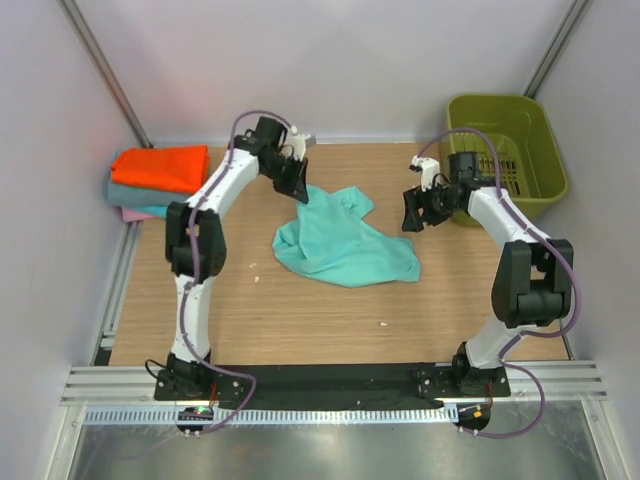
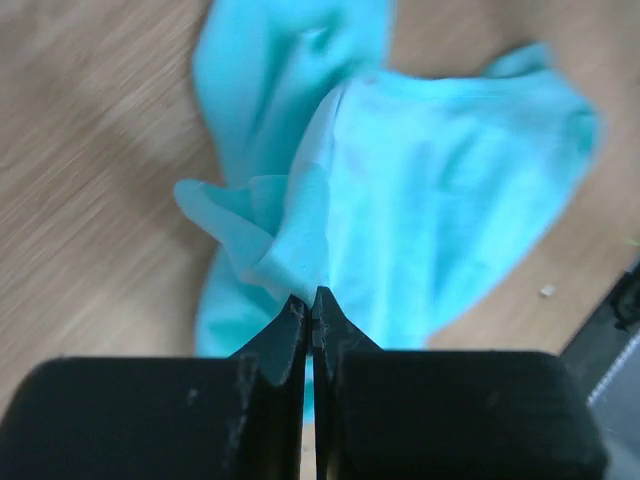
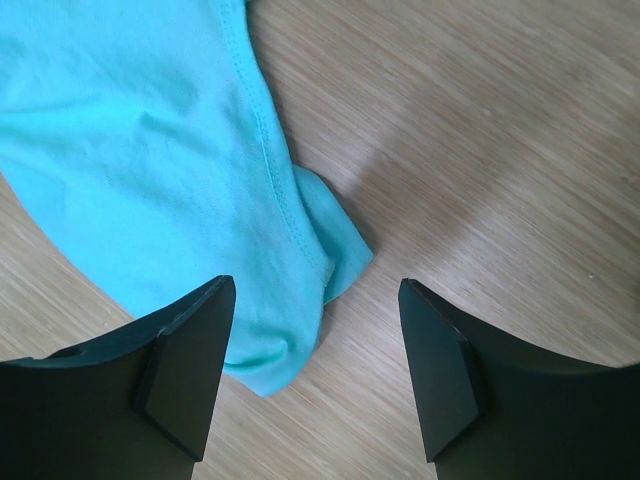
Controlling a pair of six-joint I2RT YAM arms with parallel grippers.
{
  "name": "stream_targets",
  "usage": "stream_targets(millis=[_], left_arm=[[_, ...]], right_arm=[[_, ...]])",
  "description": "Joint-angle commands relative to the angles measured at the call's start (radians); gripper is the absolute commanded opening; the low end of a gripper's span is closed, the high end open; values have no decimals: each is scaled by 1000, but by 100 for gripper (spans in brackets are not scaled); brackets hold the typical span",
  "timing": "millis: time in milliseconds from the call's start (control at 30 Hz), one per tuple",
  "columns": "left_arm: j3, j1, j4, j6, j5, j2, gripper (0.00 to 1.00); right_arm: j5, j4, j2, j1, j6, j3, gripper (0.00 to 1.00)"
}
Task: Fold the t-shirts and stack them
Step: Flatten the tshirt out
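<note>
A crumpled mint-green t-shirt [image 1: 345, 240] lies in a heap on the middle of the wooden table. My left gripper [image 1: 297, 190] is at its far left corner, shut on a fold of the cloth. In the left wrist view the gripper [image 2: 310, 300] pinches the mint shirt [image 2: 440, 200] at its fingertips. My right gripper [image 1: 412, 215] hovers open just right of the shirt. In the right wrist view a hemmed corner of the shirt [image 3: 150, 150] lies between and beyond the open gripper [image 3: 315, 330]. Folded orange [image 1: 160, 167], grey-teal [image 1: 135, 193] and pink [image 1: 140, 212] t-shirts are stacked at the far left.
An olive-green plastic basket [image 1: 505, 150] stands at the back right, just behind my right arm. White walls close in the table [image 1: 250, 320] at the back and sides. A black base rail runs along the near edge.
</note>
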State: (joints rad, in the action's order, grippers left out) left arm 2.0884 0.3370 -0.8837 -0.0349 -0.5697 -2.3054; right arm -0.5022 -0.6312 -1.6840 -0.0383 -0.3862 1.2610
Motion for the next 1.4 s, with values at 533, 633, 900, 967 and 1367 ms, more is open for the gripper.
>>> stream_targets(millis=[533,633,900,967,1367], left_arm=[[-553,168,-190,-97,138,827,72],[-501,131,-133,-80,151,691,72],[-52,65,-106,-2,88,224,66],[39,65,-109,-28,100,116,66],[384,-3,81,3,64,-163,75]], right_arm=[[-4,33,145,-6,21,-42,73],[-7,30,141,-5,35,-26,73],[-41,41,69,-92,12,-14,71],[0,57,57,-164,-12,-3,71],[60,133,-218,-250,10,247,69]])
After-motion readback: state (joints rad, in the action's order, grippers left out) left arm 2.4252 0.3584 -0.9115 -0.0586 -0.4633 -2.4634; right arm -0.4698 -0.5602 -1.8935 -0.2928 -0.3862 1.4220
